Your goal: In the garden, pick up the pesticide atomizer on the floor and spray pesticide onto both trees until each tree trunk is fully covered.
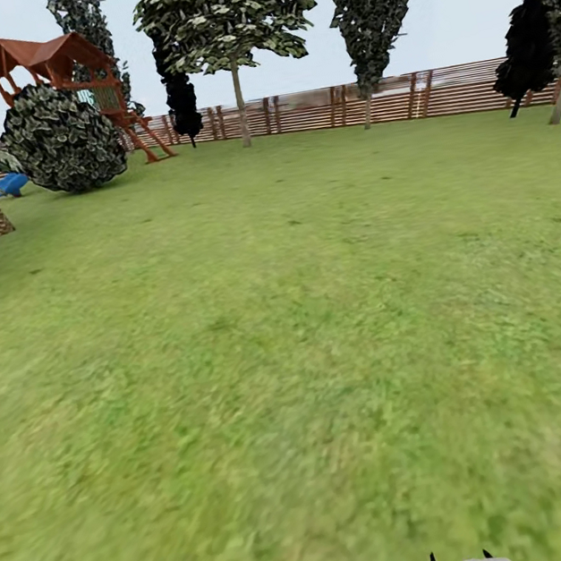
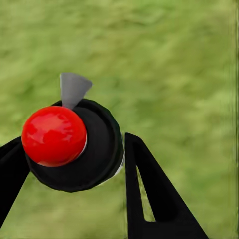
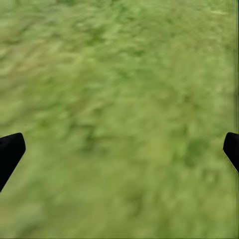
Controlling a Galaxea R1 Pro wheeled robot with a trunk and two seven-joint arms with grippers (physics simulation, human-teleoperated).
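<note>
Red-capped atomizer [image 2: 69,147] sits between left pincer [image 2: 69,164] fingers (gripped).

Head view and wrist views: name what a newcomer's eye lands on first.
In the left wrist view, a red-capped black atomizer sits between the left gripper fingers, over grass. In the head view, a wide green lawn runs to a slatted wooden fence, with a pale-trunked tree before it and a red-brown playhouse at far left.
</note>
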